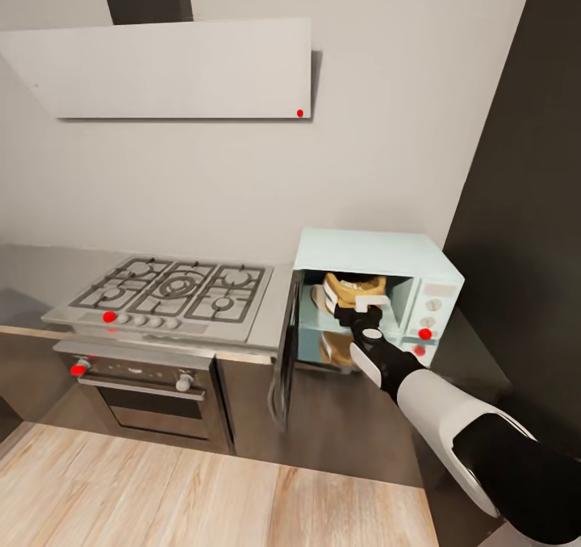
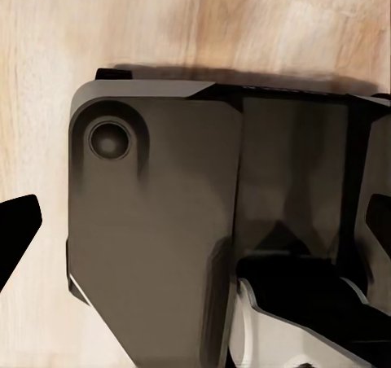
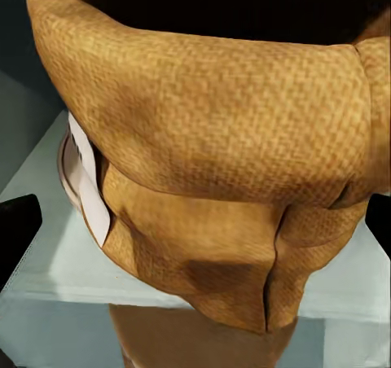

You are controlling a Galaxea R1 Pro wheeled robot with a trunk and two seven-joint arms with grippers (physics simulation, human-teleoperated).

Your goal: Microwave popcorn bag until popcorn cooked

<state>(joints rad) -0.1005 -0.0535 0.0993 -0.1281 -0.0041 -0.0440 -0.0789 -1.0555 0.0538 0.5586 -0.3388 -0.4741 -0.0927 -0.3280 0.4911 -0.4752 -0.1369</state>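
The right arm is a chain of smooth shells: a black glossy upper segment, then a rounded white forearm casing, then a black wrist with a small white oval patch behind the claw. The right gripper itself is black with a pale block at its tip. In the left wrist view, the robot's dark grey base panel carries a round recessed socket, with black-and-white casing beside it.
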